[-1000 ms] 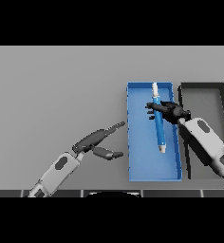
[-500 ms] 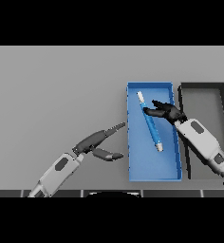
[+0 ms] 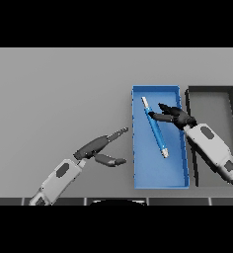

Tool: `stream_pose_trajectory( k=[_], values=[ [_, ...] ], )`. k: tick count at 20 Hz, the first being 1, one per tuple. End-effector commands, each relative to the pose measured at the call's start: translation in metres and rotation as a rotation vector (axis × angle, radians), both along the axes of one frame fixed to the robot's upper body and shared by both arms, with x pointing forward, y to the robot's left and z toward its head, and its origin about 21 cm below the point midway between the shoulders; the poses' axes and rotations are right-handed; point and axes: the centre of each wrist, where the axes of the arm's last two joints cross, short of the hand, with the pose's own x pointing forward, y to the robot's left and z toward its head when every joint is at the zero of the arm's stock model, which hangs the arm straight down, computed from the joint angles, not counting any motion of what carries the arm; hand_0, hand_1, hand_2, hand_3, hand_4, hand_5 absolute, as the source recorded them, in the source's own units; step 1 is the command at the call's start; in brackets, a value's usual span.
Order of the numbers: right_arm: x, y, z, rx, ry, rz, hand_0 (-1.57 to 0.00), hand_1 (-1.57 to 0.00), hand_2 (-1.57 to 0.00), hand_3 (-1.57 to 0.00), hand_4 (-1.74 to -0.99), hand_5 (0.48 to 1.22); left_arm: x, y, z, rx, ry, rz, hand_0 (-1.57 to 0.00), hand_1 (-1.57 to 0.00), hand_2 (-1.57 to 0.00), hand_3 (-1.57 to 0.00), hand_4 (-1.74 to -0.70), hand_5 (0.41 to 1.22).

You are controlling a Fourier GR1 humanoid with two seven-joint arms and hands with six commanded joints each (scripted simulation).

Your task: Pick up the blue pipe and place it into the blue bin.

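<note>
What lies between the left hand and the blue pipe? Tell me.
In the head view, bare grey table, then the blue bin's left wall, separates the left hand from the blue pipe.

Quick tally: one blue pipe (image 3: 154, 127), one blue bin (image 3: 158, 179), one dark bin (image 3: 211, 90) alongside, and two robot hands — left (image 3: 99, 149), right (image 3: 174, 116) — over the surface (image 3: 59, 94).

- Pipe (image 3: 155, 128): blue, pale tips.
- Bin (image 3: 159, 180): blue.
- Second bin (image 3: 212, 90): black rim, grey floor.
- Table (image 3: 54, 94): plain grey.
- My hands (image 3: 174, 116) (image 3: 99, 148): dark.
</note>
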Motion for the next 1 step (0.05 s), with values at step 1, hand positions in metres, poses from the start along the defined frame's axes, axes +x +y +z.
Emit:
stream_pose_trajectory(
  k=[1],
  values=[
    [0.0004,0.0015,-0.0025,0.006,0.004,-0.006,-0.01,-0.01,-0.01,-0.01,-1.129,0.677,0.0011,0.0002,0.0010,0.003,0.001,0.002,0.00,0.00,0.00,0.00,-0.92,0.468]
  ],
)
